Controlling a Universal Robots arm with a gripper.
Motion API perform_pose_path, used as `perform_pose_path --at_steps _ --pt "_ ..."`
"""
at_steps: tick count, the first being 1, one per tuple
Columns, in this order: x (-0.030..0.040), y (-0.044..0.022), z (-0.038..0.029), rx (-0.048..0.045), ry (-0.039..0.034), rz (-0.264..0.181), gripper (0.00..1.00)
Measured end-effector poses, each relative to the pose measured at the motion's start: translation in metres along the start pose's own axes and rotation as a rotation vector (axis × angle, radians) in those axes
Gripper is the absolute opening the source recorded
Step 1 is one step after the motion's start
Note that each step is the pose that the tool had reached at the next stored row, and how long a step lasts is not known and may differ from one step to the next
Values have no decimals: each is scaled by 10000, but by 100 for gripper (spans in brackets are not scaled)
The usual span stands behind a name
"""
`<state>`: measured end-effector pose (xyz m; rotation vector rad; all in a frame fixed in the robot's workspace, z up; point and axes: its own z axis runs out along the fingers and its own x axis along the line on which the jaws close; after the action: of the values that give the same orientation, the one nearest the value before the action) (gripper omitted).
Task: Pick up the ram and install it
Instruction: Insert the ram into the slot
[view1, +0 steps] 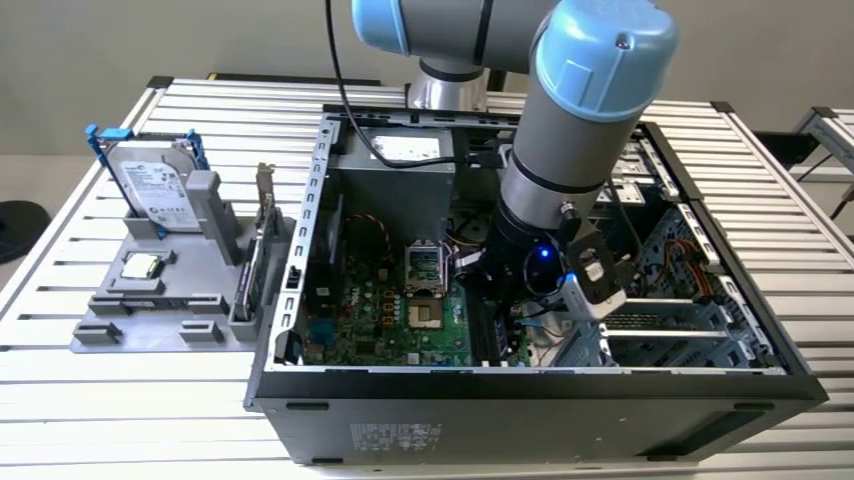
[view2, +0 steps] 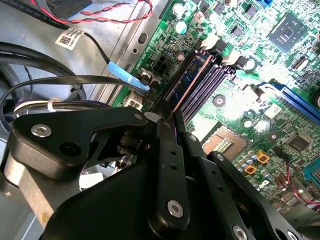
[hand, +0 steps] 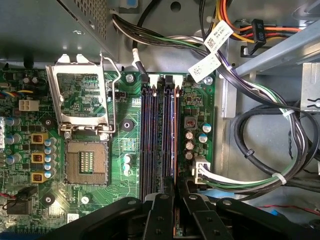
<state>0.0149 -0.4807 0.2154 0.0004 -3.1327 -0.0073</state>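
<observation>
Slatted metal table (view1: 441, 430) carries the open computer case (view1: 534, 390), and I have the arm reaching down into it over the green motherboard (hand: 125, 145). In both wrist views my gripper (hand: 173, 197) is clamped on the ram (view2: 186, 82), which stands edge-on in the outermost of the memory slots (hand: 152, 140), by the cables. So the pick-up looks done, and I judge the seating under way; whether the stick is latched I cannot tell.

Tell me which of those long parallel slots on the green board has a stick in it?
The slot farthest from the open processor socket: the ram stands on edge in it, held in the claw. The other slots look empty.
</observation>
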Motion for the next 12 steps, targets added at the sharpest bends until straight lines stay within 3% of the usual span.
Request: perform_pose_path --at_steps 8,12 --pt "0 0 -5 1 0 0 100" --pt "1 0 -87 0 0 5 100"
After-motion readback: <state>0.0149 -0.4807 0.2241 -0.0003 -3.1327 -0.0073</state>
